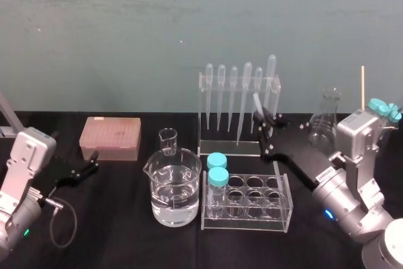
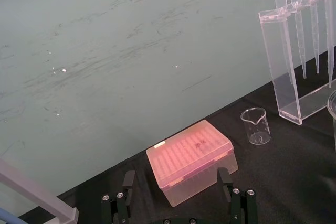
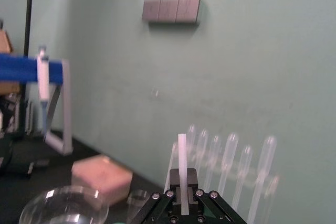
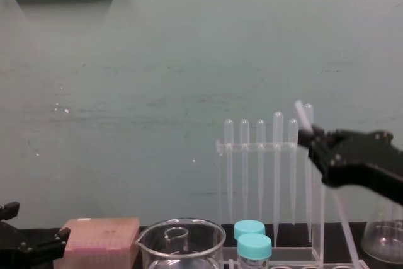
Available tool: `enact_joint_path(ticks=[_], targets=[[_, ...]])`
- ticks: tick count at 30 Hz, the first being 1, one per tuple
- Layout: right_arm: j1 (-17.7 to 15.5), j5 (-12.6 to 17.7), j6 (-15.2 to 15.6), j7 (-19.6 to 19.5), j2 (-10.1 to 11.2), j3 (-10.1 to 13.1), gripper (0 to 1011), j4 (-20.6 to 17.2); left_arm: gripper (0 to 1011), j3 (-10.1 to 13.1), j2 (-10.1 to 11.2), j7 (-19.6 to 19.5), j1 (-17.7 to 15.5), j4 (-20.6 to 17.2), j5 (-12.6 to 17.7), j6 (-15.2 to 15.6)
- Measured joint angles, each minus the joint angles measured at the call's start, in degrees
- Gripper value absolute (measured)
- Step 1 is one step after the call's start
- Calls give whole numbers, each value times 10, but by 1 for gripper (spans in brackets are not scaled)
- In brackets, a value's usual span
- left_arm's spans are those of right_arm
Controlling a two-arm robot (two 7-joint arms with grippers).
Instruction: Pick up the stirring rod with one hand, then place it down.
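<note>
Rod's feel: I judge the stirring rod (image 4: 301, 110) light, stiff, smooth and breakable, so it needs a firm but gentle pinch.
Hold: my right gripper (image 4: 313, 139) is clamped on it near the upper end, with a short stub above.
Position: it is tilted, just in front of the pipette rack (image 1: 204, 118). I cannot tell whether its lower end is clear of the table.
Other arm: my left gripper (image 1: 93, 160) sits low by the pink box (image 1: 110, 137), fingers spread.

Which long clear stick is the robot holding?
The stirring rod, plain and blunt-ended, tilted in the right gripper; the bulb-topped pipettes hang in their rack. The left gripper sits idle, open.
</note>
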Motion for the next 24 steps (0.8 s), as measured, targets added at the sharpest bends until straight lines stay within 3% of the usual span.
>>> enact_joint_path(ticks=[3,7,11,18,24], targets=[[-2,-1,-41,-4,-13,11,66,1,1000,0,0,0,0,0,0,0],[-4,35,-118,17,-30,32,66,13,1000,0,0,0,0,0,0,0],[-4,68,-160,48,-37,44,66,29,1000,0,0,0,0,0,0,0],[-6,88,-173,77,-40,52,66,53,1000,0,0,0,0,0,0,0],[-11,89,-158,84,-41,57,66,66,1000,0,0,0,0,0,0,0]])
